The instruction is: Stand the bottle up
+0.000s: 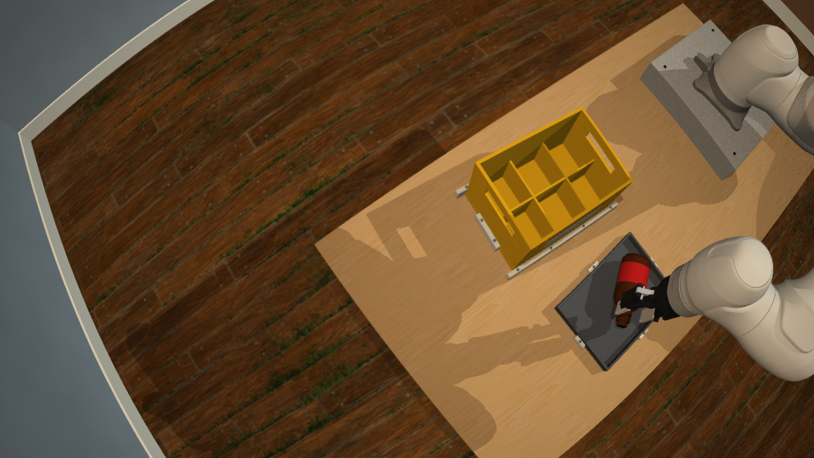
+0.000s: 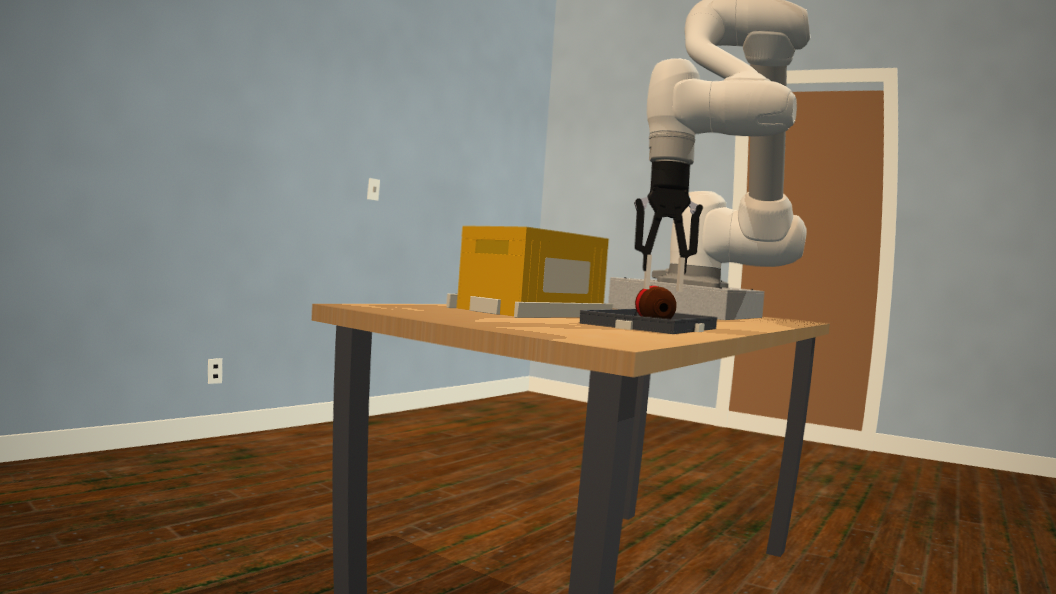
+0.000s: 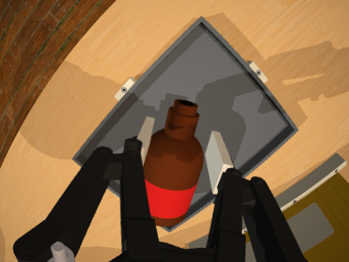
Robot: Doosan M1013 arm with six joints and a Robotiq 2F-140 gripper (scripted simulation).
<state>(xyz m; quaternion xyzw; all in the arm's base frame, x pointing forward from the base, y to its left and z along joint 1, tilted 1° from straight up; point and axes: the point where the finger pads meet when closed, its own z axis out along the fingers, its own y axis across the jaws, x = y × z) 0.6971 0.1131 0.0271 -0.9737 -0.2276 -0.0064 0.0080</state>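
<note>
1. The bottle [image 1: 633, 273] [image 2: 655, 302] [image 3: 174, 164] blocks the middle between the gripper's [image 1: 634, 311] [image 2: 664, 286] [image 3: 182, 128] two fingers.
2. There is a gap between the bottle and the crate-side finger.
3. Past the bottle's neck, the tray [image 1: 592, 318] [image 2: 605, 318] [image 3: 204, 57] has open room.
4. Low walls go around the tray.
5. The tall crate [image 1: 529, 136] [image 2: 491, 273] [image 3: 341, 195] blocks one side, with a strip of room between it and the tray.
</note>
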